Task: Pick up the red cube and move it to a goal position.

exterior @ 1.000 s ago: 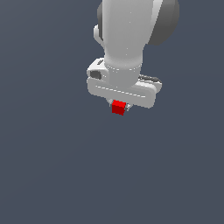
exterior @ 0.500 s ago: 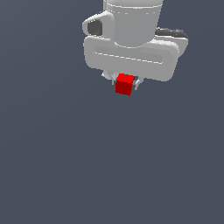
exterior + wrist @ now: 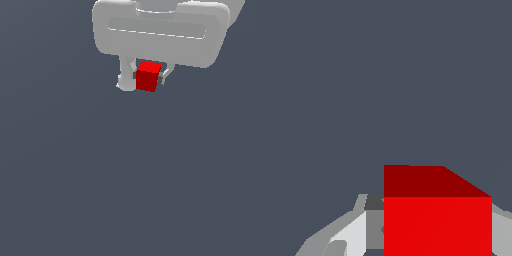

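Cube: the red cube (image 3: pixel 148 76), small, matte, plain faces, sharp edges; clamped between smooth white gripper (image 3: pixel 146 80) fingers.

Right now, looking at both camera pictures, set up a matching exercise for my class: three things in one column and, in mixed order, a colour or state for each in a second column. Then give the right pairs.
Column one:
1. cube
2. gripper
3. floor

Column two:
A. plain dark grey-blue, with nothing on it in view
B. bright red, held between two fingers
C. white, shut on a small block

Right pairs: 1-B, 2-C, 3-A.

The wrist view shows the same: the cube sits between the pale fingers.
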